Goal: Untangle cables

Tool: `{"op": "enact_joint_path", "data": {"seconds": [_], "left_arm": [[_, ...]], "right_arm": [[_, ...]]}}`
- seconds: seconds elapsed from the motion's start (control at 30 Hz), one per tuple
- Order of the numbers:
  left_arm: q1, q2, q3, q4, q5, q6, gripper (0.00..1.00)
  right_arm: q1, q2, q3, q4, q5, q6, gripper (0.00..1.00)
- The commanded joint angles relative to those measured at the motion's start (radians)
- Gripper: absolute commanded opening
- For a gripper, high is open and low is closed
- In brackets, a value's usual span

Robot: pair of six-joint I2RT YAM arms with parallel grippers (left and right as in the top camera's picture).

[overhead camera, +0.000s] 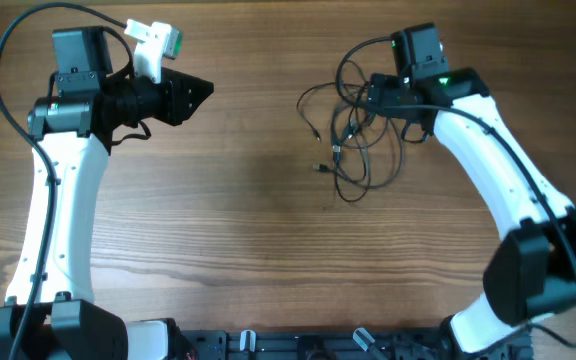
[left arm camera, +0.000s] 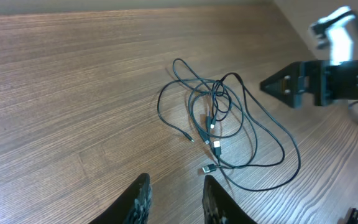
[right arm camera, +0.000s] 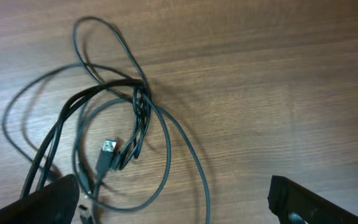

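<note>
The cables (overhead camera: 352, 135) lie as one loose tangle of thin black loops on the wooden table, right of centre. In the left wrist view their knot (left arm camera: 216, 102) sits mid-frame, with small plug ends (left arm camera: 209, 168) trailing toward me. My right gripper (overhead camera: 373, 105) hovers at the tangle's right edge, open wide. In its own view the cable loops (right arm camera: 140, 102) lie on the table between and ahead of its spread fingers (right arm camera: 48, 199); it holds nothing. My left gripper (overhead camera: 196, 95) is far to the left of the cables, its fingers (left arm camera: 140, 199) apart and empty.
Bare wood spreads between the two arms (overhead camera: 268, 220). The right gripper (left arm camera: 288, 87) shows from the left wrist view beyond the tangle. Both arm bases and a black rail (overhead camera: 298, 345) line the table's near edge.
</note>
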Motion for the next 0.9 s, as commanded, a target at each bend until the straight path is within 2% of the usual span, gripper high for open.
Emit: {"op": "enact_joint_path", "data": {"seconds": [0.0, 0.23, 0.5, 0.53, 0.57, 0.6, 0.63, 0.77, 0.87], "left_arm": [[0.004, 0.006, 0.002, -0.001, -0.002, -0.002, 0.29], [0.004, 0.006, 0.002, -0.005, -0.003, -0.002, 0.29], [0.004, 0.006, 0.002, -0.012, -0.003, -0.001, 0.29], [0.004, 0.006, 0.002, -0.012, -0.003, -0.001, 0.29], [0.004, 0.006, 0.002, -0.013, -0.003, -0.001, 0.29], [0.004, 0.006, 0.002, -0.013, -0.002, -0.001, 0.29], [0.004, 0.006, 0.002, -0.014, -0.003, -0.001, 0.29], [0.004, 0.006, 0.002, -0.031, -0.003, 0.007, 0.29], [0.004, 0.006, 0.002, -0.031, -0.018, 0.006, 0.29]], "right_arm": [[0.012, 0.085, -0.001, 0.021, -0.040, 0.007, 1.00], [0.010, 0.229, -0.001, 0.067, -0.063, 0.048, 1.00], [0.010, 0.275, -0.001, 0.104, -0.100, 0.049, 0.99], [0.010, 0.275, -0.001, 0.104, -0.099, 0.050, 0.80], [0.010, 0.275, -0.001, 0.106, -0.099, 0.051, 0.53], [0.010, 0.275, -0.001, 0.109, -0.098, 0.058, 0.18], [0.010, 0.275, -0.001, 0.109, -0.098, 0.071, 0.05], [0.010, 0.275, 0.000, 0.104, -0.130, 0.074, 0.04], [0.010, 0.246, 0.004, 0.103, -0.192, 0.017, 0.05]]}}
